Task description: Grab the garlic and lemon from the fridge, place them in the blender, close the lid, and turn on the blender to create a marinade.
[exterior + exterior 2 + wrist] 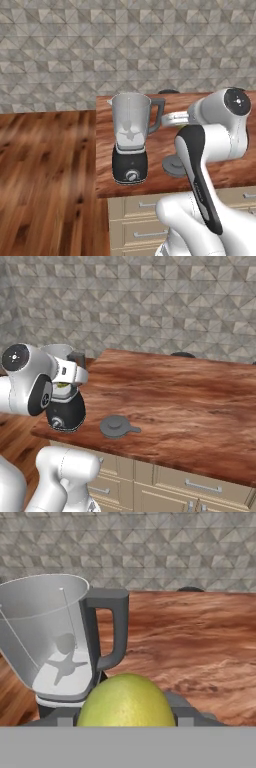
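My gripper [126, 718] is shut on the lemon [125, 699], a round yellow-green fruit that sits low in the hand view; a sliver of the lemon [62, 386] also shows under the hand. The blender [50, 637] stands just ahead and left of the lemon, its clear jar open on top, its handle facing right. Its black base [130, 167] with a silver knob sits near the counter's left front corner. A small greyish lump above the blades may be the garlic; I cannot tell. The lid [116, 426] lies flat on the counter beside the base. The fridge is out of view.
The wooden counter [190, 401] runs right from the blender, with tan drawers [200, 486] beneath. A dark round object [182, 354] sits at the counter's back edge by the tiled wall. Wooden floor [45, 170] lies left of the counter.
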Motion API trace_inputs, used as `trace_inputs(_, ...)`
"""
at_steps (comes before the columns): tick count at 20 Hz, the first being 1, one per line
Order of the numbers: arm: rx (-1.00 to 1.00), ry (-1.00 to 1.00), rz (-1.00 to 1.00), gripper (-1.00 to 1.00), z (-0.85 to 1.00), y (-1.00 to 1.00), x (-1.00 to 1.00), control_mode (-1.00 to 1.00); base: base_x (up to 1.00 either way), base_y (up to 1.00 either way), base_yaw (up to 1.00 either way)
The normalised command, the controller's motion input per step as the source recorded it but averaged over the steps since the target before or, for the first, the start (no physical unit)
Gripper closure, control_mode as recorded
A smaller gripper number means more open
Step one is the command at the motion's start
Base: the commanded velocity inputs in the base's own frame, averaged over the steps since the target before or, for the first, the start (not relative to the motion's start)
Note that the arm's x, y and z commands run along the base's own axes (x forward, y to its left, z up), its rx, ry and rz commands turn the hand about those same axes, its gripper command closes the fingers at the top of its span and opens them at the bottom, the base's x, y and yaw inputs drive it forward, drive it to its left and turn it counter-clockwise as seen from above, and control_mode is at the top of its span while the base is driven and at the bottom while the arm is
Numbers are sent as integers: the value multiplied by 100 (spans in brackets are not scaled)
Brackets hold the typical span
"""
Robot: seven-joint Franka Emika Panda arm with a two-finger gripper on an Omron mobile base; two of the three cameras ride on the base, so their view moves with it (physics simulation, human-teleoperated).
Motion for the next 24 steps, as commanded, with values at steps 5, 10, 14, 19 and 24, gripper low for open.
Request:
trace_inputs(5, 0, -7, 0, 100, 35, 1, 0, -100, 0, 0, 0)
trace_inputs(10, -1, -9, 0, 100, 53, 15, 0, -100, 0, 0, 0)
trace_inputs(14, -4, -1, 0, 100, 34, 31, 3, -100, 0, 0, 0)
trace_inputs(19, -4, 0, 0, 100, 10, 45, 30, -100, 0, 0, 0)
trace_inputs(24, 0, 0, 1, 100, 16, 34, 45, -100, 0, 0, 0)
